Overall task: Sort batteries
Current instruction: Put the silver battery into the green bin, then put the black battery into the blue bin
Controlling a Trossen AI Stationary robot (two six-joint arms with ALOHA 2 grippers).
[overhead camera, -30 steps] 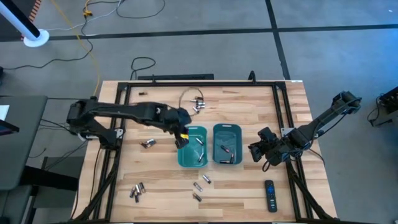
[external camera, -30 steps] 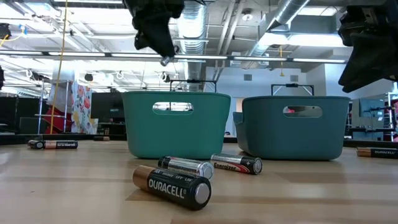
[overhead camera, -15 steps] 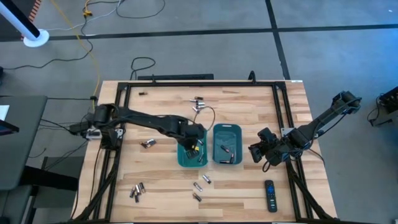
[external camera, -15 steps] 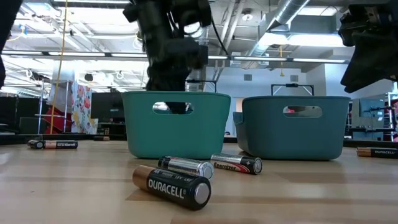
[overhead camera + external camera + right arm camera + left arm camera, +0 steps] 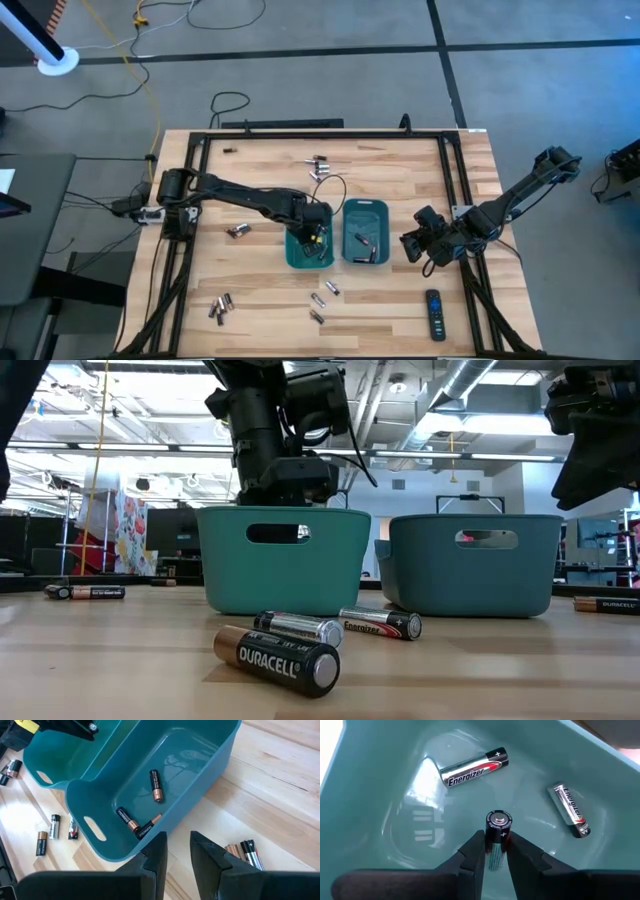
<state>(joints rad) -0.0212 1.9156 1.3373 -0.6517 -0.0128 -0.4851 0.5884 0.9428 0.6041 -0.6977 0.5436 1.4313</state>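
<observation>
My left gripper point(image 5: 314, 236) reaches down into the left teal bin point(image 5: 293, 256) and is shut on a silvery-and-black battery point(image 5: 497, 827). Two more silvery batteries point(image 5: 474, 767) point(image 5: 570, 810) lie on that bin's floor. In the low view the bin's wall point(image 5: 283, 565) hides its fingers. The right teal bin point(image 5: 200, 780) holds three dark batteries with copper ends point(image 5: 156, 785). My right gripper point(image 5: 175, 845) waits just right of that bin, open by a narrow gap and holding nothing. Loose batteries point(image 5: 220, 307) lie flat on the wooden table. My left gripper pinches the battery's body point(image 5: 494, 852) between its two fingers, coming from above and pointing down into the left bin. The battery lies along the fingers, and its plus end point(image 5: 498, 819) faces up toward the wrist, the other end down toward the bin's floor.
More loose batteries lie left of the bins point(image 5: 237, 231), near them point(image 5: 325, 290) and at the far side point(image 5: 318, 165). A black remote control point(image 5: 434, 314) lies near the right front corner. A black frame point(image 5: 300, 133) borders the table.
My left gripper has moved from the left bin's left rim toward the right, over the bin, and has gone down into it, carrying the battery. The right arm has kept still.
</observation>
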